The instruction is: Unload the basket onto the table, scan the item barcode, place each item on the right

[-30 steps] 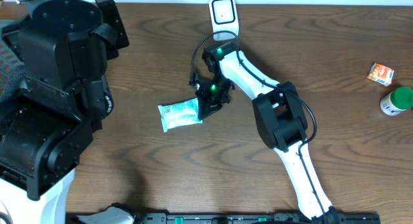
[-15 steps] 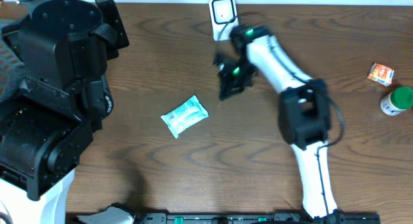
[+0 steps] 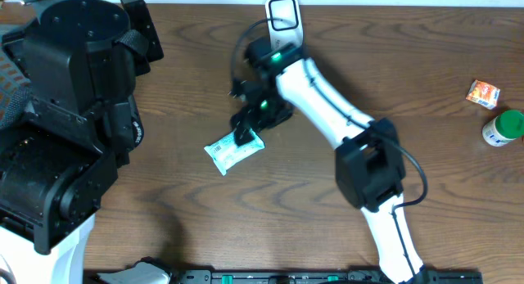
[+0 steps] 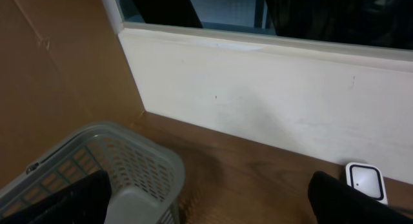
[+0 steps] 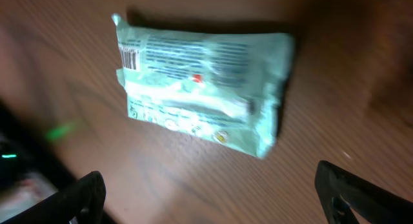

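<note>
Counter: dark brown wood-grain counter [image 3: 205,227], filling the overhead view.
Left arm: bulky black arm [image 3: 65,112], taking up the left side of the overhead frame, well apart from the task's item.
Right arm: white arm with black joints [image 3: 327,104], running from the bottom right of the overhead frame up towards the upper centre, then bending back down and left.
Basket: grey plastic mesh basket [image 4: 148,166], lower left of the left wrist view, by a white wall.
Left gripper: left gripper [image 4: 206,179], jaws spread wide with nothing between them, facing the wall.
Right gripper: right gripper [image 3: 246,130], over the upper right part of the packet, jaws spread wide and holding nothing. In the right wrist view its two fingers sit in the bottom corners, apart from the packet.
Scanner: white rounded-square scanner [image 3: 283,18], upper centre of the overhead frame.
Packet: pale green and white plastic packet [image 3: 233,146], lying flat on the counter left of centre, below and left of the scanner.
Bottle: white bottle with a green cap [image 3: 503,127], at the right edge.
Sachet: small orange sachet [image 3: 483,93], just above the bottle.
Barcode: small printed barcode [image 5: 130,56], facing up at the packet's left end in the right wrist view.
</note>
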